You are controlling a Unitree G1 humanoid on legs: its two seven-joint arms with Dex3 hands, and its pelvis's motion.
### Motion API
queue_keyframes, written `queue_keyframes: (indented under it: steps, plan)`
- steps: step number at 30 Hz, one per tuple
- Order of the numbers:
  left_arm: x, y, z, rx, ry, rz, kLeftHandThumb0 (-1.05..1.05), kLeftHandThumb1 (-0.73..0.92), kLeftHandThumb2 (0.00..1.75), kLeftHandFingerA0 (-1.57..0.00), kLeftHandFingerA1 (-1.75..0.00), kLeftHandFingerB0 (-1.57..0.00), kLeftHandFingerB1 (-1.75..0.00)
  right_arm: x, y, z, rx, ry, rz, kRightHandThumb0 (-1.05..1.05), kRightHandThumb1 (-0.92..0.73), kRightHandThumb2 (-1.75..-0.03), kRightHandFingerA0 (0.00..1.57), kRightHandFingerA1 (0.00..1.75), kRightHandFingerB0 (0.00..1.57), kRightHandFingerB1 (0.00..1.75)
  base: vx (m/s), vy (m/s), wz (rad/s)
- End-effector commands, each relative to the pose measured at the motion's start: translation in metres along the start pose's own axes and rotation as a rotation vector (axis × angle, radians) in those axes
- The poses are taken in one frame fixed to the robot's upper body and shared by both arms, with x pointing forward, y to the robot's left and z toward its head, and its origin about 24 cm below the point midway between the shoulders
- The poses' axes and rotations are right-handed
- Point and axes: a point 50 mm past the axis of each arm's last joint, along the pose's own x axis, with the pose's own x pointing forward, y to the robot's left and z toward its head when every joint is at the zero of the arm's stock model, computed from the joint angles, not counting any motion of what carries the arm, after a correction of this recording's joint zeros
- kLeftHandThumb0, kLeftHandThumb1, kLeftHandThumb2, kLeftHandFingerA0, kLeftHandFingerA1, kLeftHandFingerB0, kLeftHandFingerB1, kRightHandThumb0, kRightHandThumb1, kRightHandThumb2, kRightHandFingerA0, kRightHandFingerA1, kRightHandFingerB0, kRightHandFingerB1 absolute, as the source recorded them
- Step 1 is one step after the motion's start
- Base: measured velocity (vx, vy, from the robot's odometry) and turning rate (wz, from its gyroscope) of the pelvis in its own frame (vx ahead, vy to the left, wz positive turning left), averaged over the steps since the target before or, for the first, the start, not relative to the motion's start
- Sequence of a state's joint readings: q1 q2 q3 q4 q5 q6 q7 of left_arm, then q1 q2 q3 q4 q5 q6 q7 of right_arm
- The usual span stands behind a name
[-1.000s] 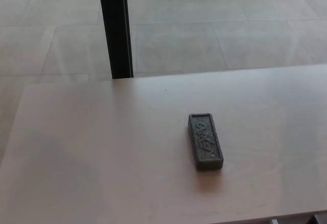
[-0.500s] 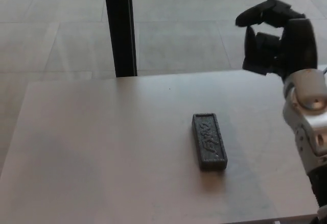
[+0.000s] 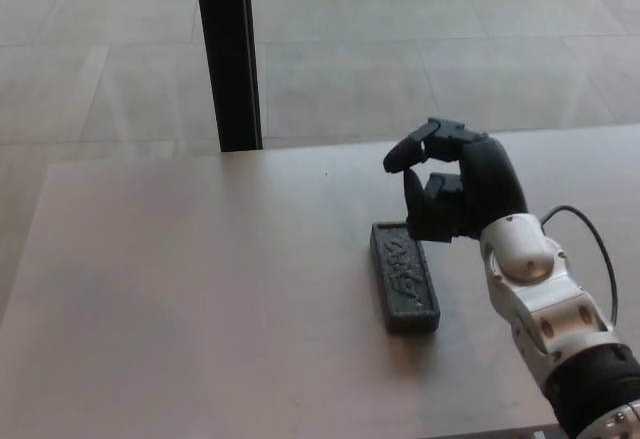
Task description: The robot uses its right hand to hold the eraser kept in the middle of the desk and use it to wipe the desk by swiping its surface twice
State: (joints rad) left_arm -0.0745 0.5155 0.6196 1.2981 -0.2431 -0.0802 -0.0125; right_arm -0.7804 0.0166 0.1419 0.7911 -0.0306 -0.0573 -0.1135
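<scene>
Pale wooden desk (image 3: pixel 200 299), tiled floor beyond. Dark grey rectangular felt eraser (image 3: pixel 404 276) looks light, stiff; best pinched across its long sides. Right hand (image 3: pixel 455 192) hovers above, fingers curled, empty.

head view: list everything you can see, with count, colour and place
eraser: 1, dark grey, lying flat near the middle of the desk
desk: 1, pale wood top, fills the lower half of the view
post: 1, black, upright behind the desk's far edge
floor: grey tiles, beyond the desk
right hand: 1, black, curled, over the eraser's far end, on a silver forearm coming in from lower right
left hand: not in view
</scene>
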Motion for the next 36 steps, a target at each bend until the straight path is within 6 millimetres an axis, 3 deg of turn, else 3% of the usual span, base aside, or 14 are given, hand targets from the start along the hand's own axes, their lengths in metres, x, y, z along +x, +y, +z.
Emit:
queue_keyframes:
  steps: [1,2,7,8,9,12,13,14,15,16,17,18,19,36]
  plan:
    - [0.000,0.004,0.006,-0.008,-0.033,0.010,-0.50,0.74,0.62,-0.75,-0.62,-0.56,-0.53,-0.006,0.010,-0.013,-0.033,0.003,0.033,-0.30,-0.53,-1.13,1.22,1.40,1.04,1.29,0.00,0.000,0.00]
    - [0.000,0.004,0.006,-0.019,-0.031,0.011,-0.49,0.73,0.62,-0.76,-0.63,-0.58,-0.54,-0.006,0.011,-0.014,-0.034,0.004,0.041,-0.21,-0.57,-1.09,0.95,1.75,0.74,1.69,0.00,0.000,0.00]
    - [0.000,0.004,0.006,0.013,-0.030,0.016,-0.52,0.74,0.62,-0.78,-0.61,-0.56,-0.53,-0.011,0.018,-0.024,-0.012,0.005,0.064,-0.15,-0.48,-1.26,0.90,1.75,0.76,1.72,0.00,0.000,0.00]
    - [0.000,0.005,0.006,0.022,-0.035,0.012,-0.53,0.75,0.62,-0.76,-0.59,-0.56,-0.53,-0.012,0.020,-0.027,-0.035,0.022,0.064,-0.24,-0.50,-1.19,1.18,1.43,1.04,1.35,0.00,0.000,0.00]
    - [0.000,0.005,0.007,0.026,-0.034,0.014,-0.53,0.75,0.63,-0.77,-0.60,-0.56,-0.53,-0.013,0.019,-0.030,-0.041,0.031,0.064,-0.15,-0.51,-1.20,0.88,1.75,0.71,1.75,0.00,0.000,0.00]
    - [0.001,0.005,0.008,0.026,-0.027,0.022,-0.53,0.75,0.63,-0.77,-0.60,-0.56,-0.53,-0.017,0.020,-0.036,-0.063,0.040,0.067,-0.16,-0.52,-1.17,0.91,1.75,0.71,1.75,0.00,0.000,0.00]
    - [0.001,0.004,0.008,0.024,-0.027,0.022,-0.53,0.75,0.62,-0.79,-0.61,-0.57,-0.52,-0.018,0.020,-0.038,-0.063,0.040,0.066,-0.23,-0.51,-1.17,1.19,1.43,1.04,1.35,0.00,0.000,0.00]
    - [0.001,0.004,0.008,0.020,-0.029,0.019,-0.53,0.76,0.63,-0.78,-0.61,-0.54,-0.53,-0.022,0.021,-0.043,-0.061,0.055,0.062,-0.19,-0.52,-1.12,0.89,1.75,0.73,1.72,0.00,0.000,0.00]
    - [0.001,0.004,0.008,0.021,-0.035,0.014,-0.53,0.76,0.63,-0.78,-0.61,-0.54,-0.53,-0.024,0.022,-0.049,-0.056,0.075,0.057,-0.19,-0.52,-1.12,0.89,1.75,0.73,1.72,0.00,0.000,0.00]
    - [0.001,0.004,0.008,0.018,-0.036,0.012,-0.53,0.76,0.63,-0.78,-0.61,-0.55,-0.53,-0.026,0.023,-0.052,-0.060,0.092,0.064,-0.18,-0.54,-1.16,0.86,1.75,0.75,1.67,0.00,0.000,0.00]
    - [0.001,0.003,0.009,0.033,-0.035,0.008,-0.54,0.77,0.63,-0.77,-0.61,-0.55,-0.52,-0.028,0.023,-0.056,-0.075,0.103,0.075,-0.24,-0.54,-1.15,1.15,1.40,1.02,1.31,0.00,0.000,0.00]
    - [0.001,0.003,0.010,0.034,-0.044,0.003,-0.53,0.77,0.63,-0.76,-0.60,-0.54,-0.53,-0.030,0.024,-0.060,-0.074,0.108,0.093,-0.23,-0.53,-1.16,1.16,1.41,1.01,1.32,0.00,0.000,0.00]
    - [0.001,0.002,0.011,0.030,-0.044,0.002,-0.53,0.77,0.63,-0.77,-0.61,-0.56,-0.54,-0.032,0.025,-0.063,-0.088,0.119,0.101,-0.16,-0.54,-1.19,0.87,1.75,0.74,1.67,0.00,0.000,0.00]
    - [0.002,0.000,0.016,0.009,-0.060,-0.004,-0.54,0.79,0.64,-0.75,-0.63,-0.55,-0.53,-0.065,0.023,-0.115,-0.397,0.214,0.207,-0.20,-0.46,-1.31,0.94,1.75,0.83,1.60,0.00,0.000,0.00]
